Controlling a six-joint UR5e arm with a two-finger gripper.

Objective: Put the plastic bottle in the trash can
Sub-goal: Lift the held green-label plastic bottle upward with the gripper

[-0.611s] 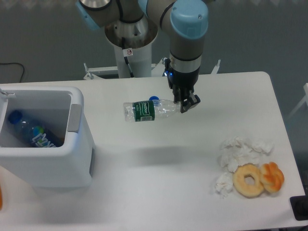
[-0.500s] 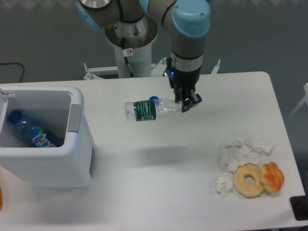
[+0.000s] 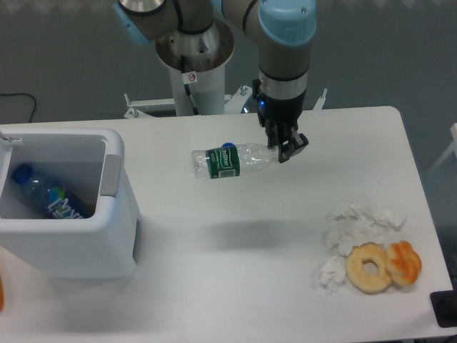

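Observation:
The clear, crinkled plastic bottle [image 3: 230,160] with a dark green label band hangs sideways in the air above the table, its neck end to the right. My gripper [image 3: 283,148] is shut on that neck end and holds the bottle clear of the tabletop; its shadow lies on the table below. The white trash can [image 3: 118,236] with a grey flap [image 3: 110,176] stands at the left edge of the table, well left of the bottle. Inside it lies a blue-capped, blue-labelled bottle [image 3: 44,196].
A small blue cap [image 3: 228,146] shows just behind the held bottle. Crumpled white tissues [image 3: 355,227], a bagel-like ring [image 3: 369,267] and an orange piece [image 3: 405,261] lie at the front right. The arm's white base column [image 3: 194,78] stands behind the table.
The gripper and the held bottle have moved a little to the right and slightly up. Nothing else on the table has shifted.

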